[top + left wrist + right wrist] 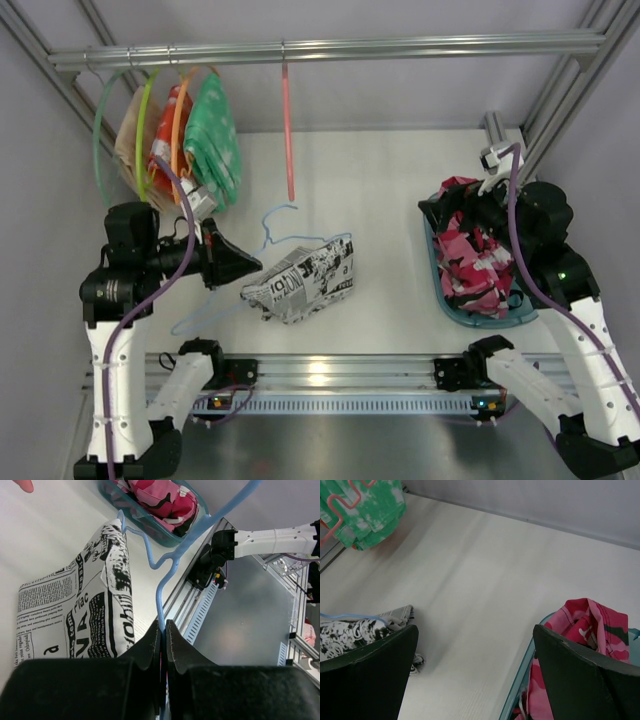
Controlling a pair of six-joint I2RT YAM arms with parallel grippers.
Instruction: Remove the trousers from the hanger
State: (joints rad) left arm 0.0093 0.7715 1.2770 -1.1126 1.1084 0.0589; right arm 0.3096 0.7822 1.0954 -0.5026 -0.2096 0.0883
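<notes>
the trousers (305, 280) lie crumpled on the white table (380, 180), well to the left of the teal basket (480, 320) and clear of it. the light-blue hanger (159, 600) is with them: in the left wrist view its thin wire disappears into the cloth at the garment's upper edge. from there it bends out and runs down to the left pincer (162, 625). that pincer is closed tight on the wire, its two black fingers pressed together with only the blue strand between them. it sits on the side of the trousers away from the basket, touching the hanger and just beside the cloth.

the right pincer (475, 627) hangs over the basket's far left part. its jaws are spread wide and hold nothing, with bare table showing between them. the basket is heaped with red-pink-and-white clothes (475, 255).

far to the basket's left, at the back of the table, a green patterned garment (215, 145) hangs from a rail. a salmon-pink hanger (288, 130) hangs bare from the same rail, nearer the basket.
</notes>
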